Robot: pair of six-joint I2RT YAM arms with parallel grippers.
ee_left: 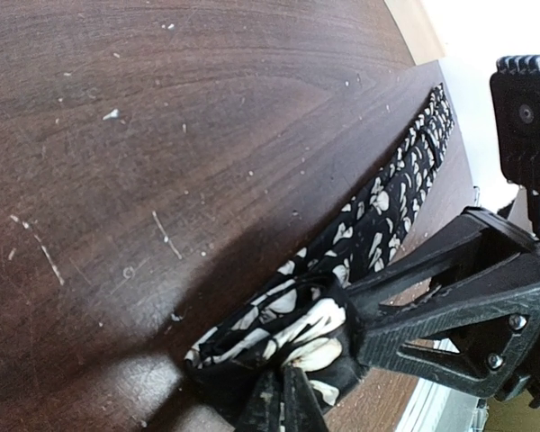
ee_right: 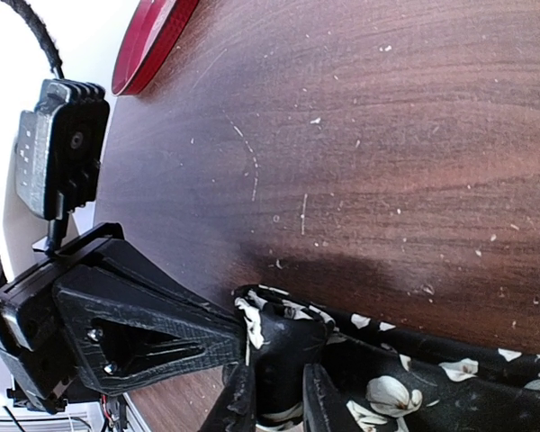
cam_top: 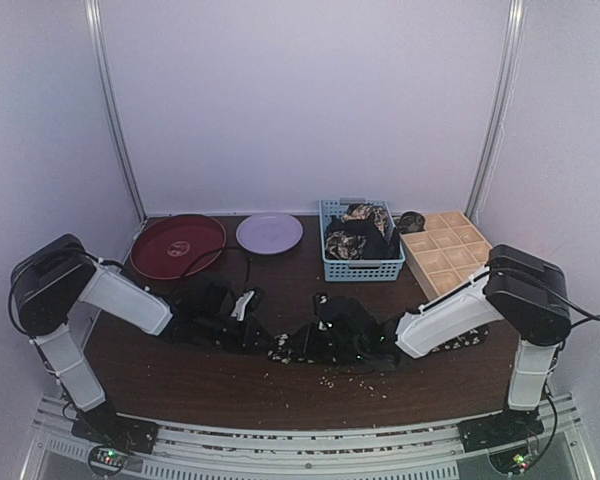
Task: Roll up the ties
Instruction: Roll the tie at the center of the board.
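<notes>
left gripper point(ee_left: 283, 403) fingers were clamped together on the rolled end of the tie point(ee_left: 391, 193); right gripper point(ee_right: 277, 400) fingers gripped the same fold on the table point(ee_right: 387, 135).

White-and-black jointed left arm point(cam_top: 120, 297) and matching right arm point(cam_top: 445, 318) both reach low and inward from their bases, their wrists nearly meeting midway. The black two-finger left gripper point(ee_left: 282, 400) has its fingers almost together, pinching a black floral-print fabric tie point(ee_left: 387, 193). The black two-finger right gripper point(ee_right: 279, 400) has its fingers narrowly apart, clasping the tie's folded end.
</notes>
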